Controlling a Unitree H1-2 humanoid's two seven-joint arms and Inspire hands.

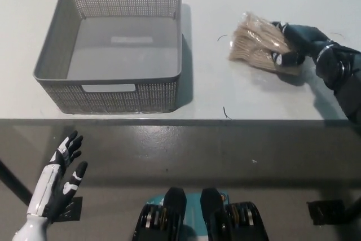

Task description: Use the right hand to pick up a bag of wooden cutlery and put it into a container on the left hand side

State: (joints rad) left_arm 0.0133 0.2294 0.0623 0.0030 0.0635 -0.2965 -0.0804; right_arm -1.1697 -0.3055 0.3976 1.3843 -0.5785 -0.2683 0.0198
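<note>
white table | grey floor | black object on floor, lower right

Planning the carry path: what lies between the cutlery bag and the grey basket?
Head view: only bare table and a thin dark mark between bag and basket.

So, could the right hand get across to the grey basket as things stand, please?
Probably yes: the right hand, shut on the cutlery bag, has only bare table before the open-topped basket.
</note>
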